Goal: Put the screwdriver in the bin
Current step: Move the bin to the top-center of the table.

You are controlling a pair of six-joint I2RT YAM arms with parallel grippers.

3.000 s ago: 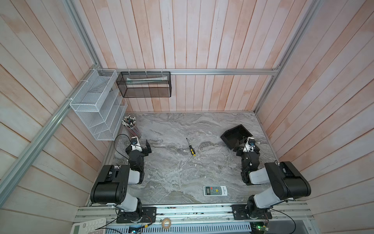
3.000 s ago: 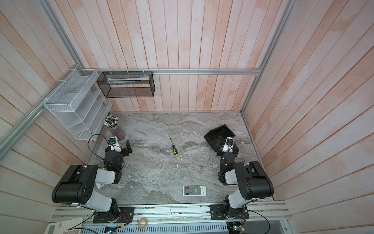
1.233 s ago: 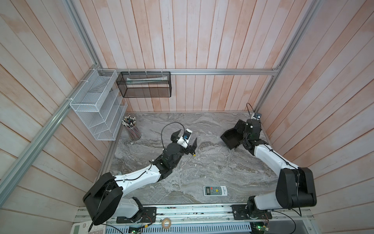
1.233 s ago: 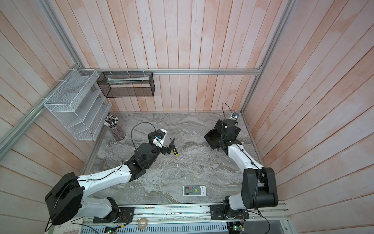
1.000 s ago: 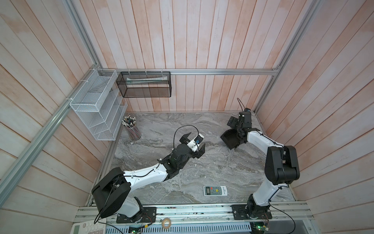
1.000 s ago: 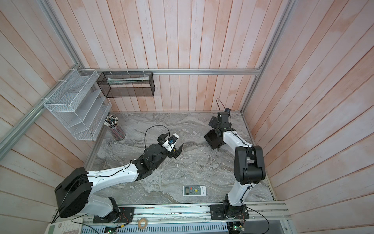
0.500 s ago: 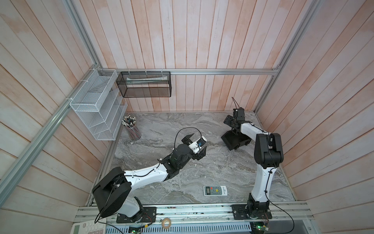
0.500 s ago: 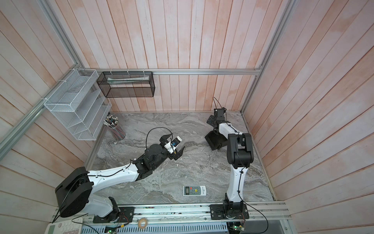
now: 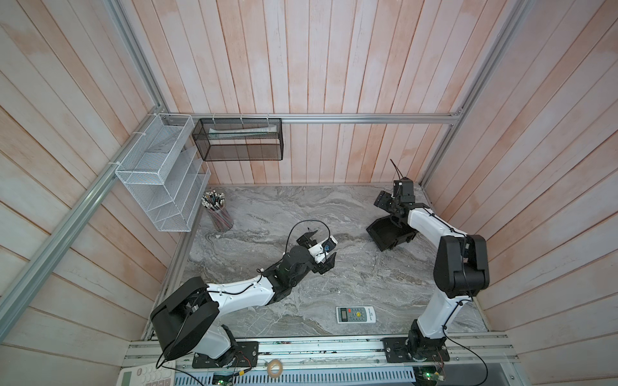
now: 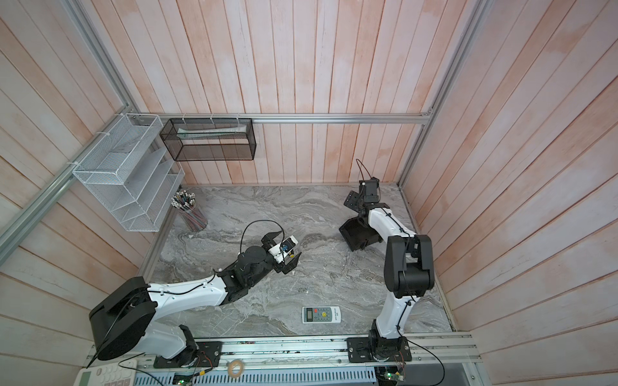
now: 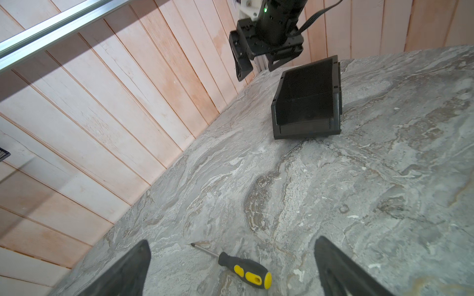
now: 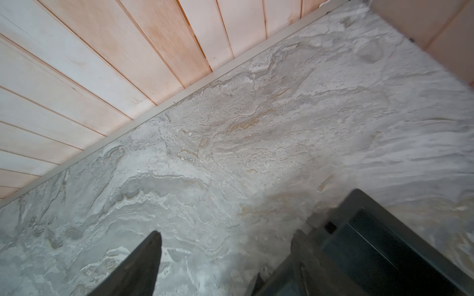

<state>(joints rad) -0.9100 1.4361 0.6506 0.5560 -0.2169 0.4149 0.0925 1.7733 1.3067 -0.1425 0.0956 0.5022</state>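
Observation:
The screwdriver (image 11: 243, 273), with a black-and-yellow handle and a thin shaft, lies flat on the marble table. My left gripper (image 11: 232, 243) hangs open well above it, one finger on each side, not touching. In both top views the left gripper (image 9: 319, 254) (image 10: 281, 252) covers the screwdriver. The bin (image 9: 389, 234) (image 10: 359, 235) (image 11: 307, 102), a small black box, stands at the back right with nothing in it. My right gripper (image 9: 389, 210) (image 11: 257, 70) (image 12: 227, 238) is open at the bin's (image 12: 384, 251) far back corner. One of its fingers is close beside the rim.
A white remote control (image 9: 356, 314) lies near the table's front edge. A cup of pencils (image 9: 219, 214) stands at the back left, below a white wire rack (image 9: 160, 187). A black mesh basket (image 9: 240, 140) hangs on the back wall, and walls close three sides.
The right arm has swung from the bin's right side round to its back corner, near the rear wall. The left gripper has risen and moved over the screwdriver, still open.

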